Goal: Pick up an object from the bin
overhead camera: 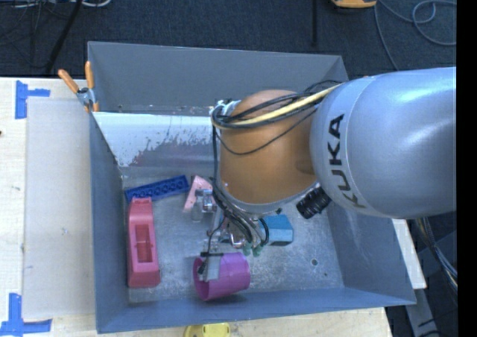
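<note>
Grey arm link [395,149] nearest; gripper [214,252] low at rim of purple cup [225,277], presumably to pinch its wall; grip state: cannot tell.

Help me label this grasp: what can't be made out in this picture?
Camera view:
blue block: mostly under the arm, shape unclear.
purple cup: the pincer overlaps its left end; contact cannot be judged.
small pink piece: right side hidden by the arm.

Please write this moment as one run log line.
gripper | over purple cup | cup on its side, front of bin
</note>
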`<state>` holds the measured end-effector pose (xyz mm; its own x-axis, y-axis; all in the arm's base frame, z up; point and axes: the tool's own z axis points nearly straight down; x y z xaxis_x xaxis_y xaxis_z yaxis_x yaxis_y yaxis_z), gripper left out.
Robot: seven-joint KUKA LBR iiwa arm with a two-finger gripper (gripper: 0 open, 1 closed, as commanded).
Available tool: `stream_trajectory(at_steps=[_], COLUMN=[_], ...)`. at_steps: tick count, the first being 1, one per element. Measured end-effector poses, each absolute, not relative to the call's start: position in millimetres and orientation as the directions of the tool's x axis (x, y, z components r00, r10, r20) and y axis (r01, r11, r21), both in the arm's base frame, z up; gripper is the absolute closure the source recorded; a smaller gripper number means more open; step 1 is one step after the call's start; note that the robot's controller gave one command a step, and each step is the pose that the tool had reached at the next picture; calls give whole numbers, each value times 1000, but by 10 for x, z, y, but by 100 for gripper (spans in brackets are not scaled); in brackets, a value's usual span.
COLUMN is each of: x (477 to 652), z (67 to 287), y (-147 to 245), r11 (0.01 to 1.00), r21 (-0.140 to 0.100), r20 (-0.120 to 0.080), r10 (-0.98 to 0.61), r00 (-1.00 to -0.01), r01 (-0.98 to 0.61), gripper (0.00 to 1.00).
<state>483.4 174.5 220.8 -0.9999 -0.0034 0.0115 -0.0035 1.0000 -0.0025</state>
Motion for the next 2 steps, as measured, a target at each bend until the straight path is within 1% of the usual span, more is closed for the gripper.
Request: stream_trajectory(at_steps=[1,2], x=[4835,4972], z=[2225,2181], y=[1741,2207], r11=[1000,999], r21=[-2,-1], r20=[10,-1], r10=[-2,-42], r00=[-1000,-999], r01=[-2,-42], gripper=[0,0])
